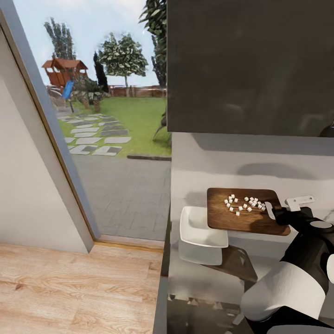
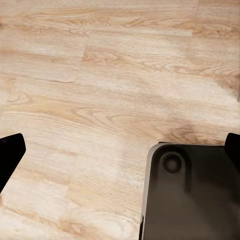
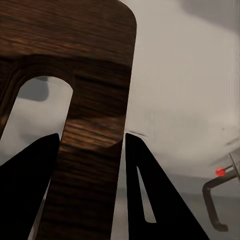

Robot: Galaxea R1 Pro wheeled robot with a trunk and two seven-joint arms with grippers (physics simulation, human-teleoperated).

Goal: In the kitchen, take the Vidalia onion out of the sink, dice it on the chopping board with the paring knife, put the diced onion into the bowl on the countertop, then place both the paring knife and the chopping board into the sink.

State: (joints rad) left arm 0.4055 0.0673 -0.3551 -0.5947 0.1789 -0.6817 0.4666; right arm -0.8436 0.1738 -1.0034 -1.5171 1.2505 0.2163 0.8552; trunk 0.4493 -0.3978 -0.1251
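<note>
The brown chopping board point(image 1: 241, 215) hangs roughly level above the grey countertop point(image 1: 204, 278), with my right gripper point(image 1: 278, 215) shut on its right short edge. The right wrist view shows the board point(image 3: 75, 45) clamped between the fingers of the right gripper point(image 3: 92, 142), beside its slot-shaped handle hole. Diced onion point(image 1: 243, 204) lies as small white cubes on the board. The white square bowl point(image 1: 199, 229) sits just below the board's left end. My left gripper point(image 2: 120, 150) is open over the wooden floor. The paring knife and the sink basin are out of view.
The chrome tap point(image 3: 217, 200) with its red knob point(image 3: 220, 171) stands right of the board, close to my right wrist. A dark wall cabinet point(image 1: 250, 65) hangs above the counter. A tall glass pane point(image 1: 116, 139) and wooden floor point(image 1: 79, 287) lie left of the counter's end.
</note>
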